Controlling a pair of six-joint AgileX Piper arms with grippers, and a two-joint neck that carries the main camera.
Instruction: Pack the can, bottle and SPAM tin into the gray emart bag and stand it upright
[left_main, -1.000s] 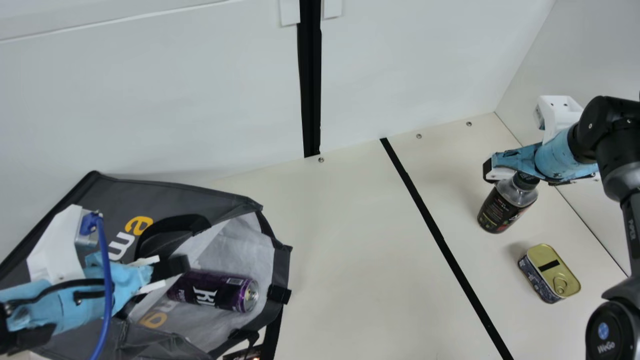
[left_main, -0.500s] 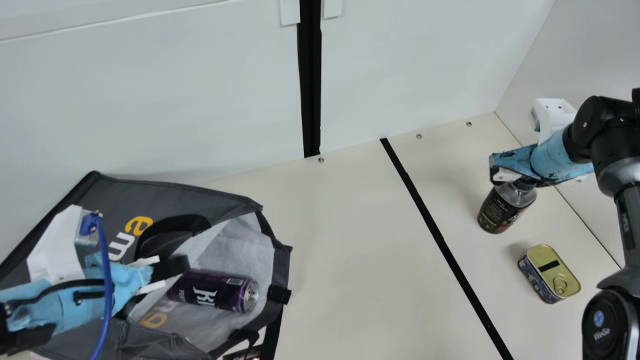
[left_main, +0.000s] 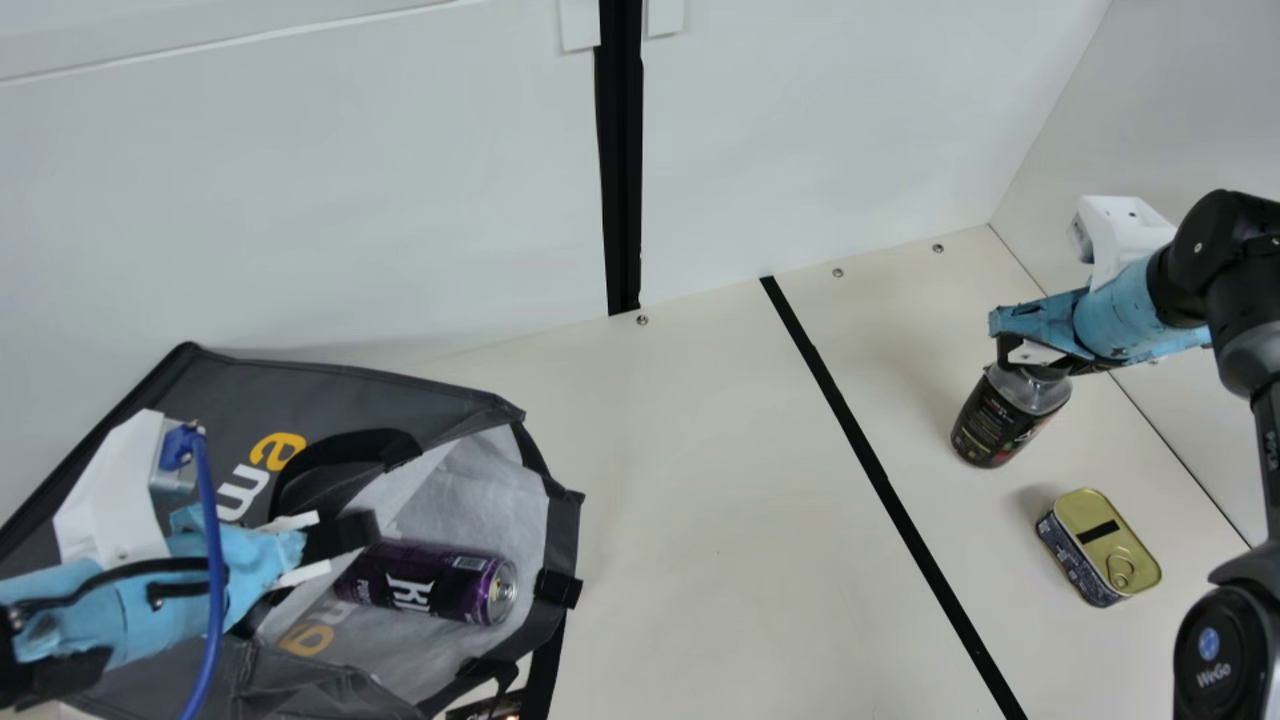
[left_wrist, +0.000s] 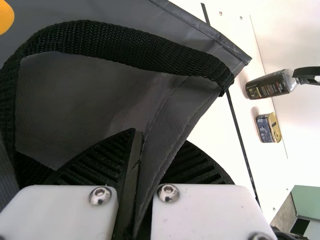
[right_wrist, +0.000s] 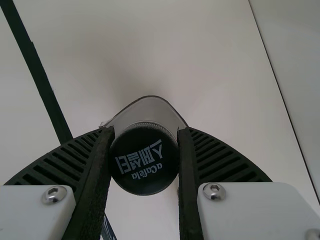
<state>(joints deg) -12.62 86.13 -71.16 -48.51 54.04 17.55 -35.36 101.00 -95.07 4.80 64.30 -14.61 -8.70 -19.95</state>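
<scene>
Main view: gray bag (left_main: 350, 395), clamped in left gripper (left_main: 368, 528); can (left_main: 430, 588) inside.
Bottle (left_main: 1002, 422), cap (right_wrist: 144, 162) apparently clasped by right gripper (left_main: 1030, 358); SPAM tin (left_main: 1100, 545) near.

Black line (left_main: 881, 480) on cream table (left_main: 700, 500), 3 screws (left_main: 838, 272) near white wall (left_main: 350, 200)

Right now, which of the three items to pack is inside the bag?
The purple can: it lies on its side on the pale lining of the bag, while the bottle and the tin are both outside.
</scene>
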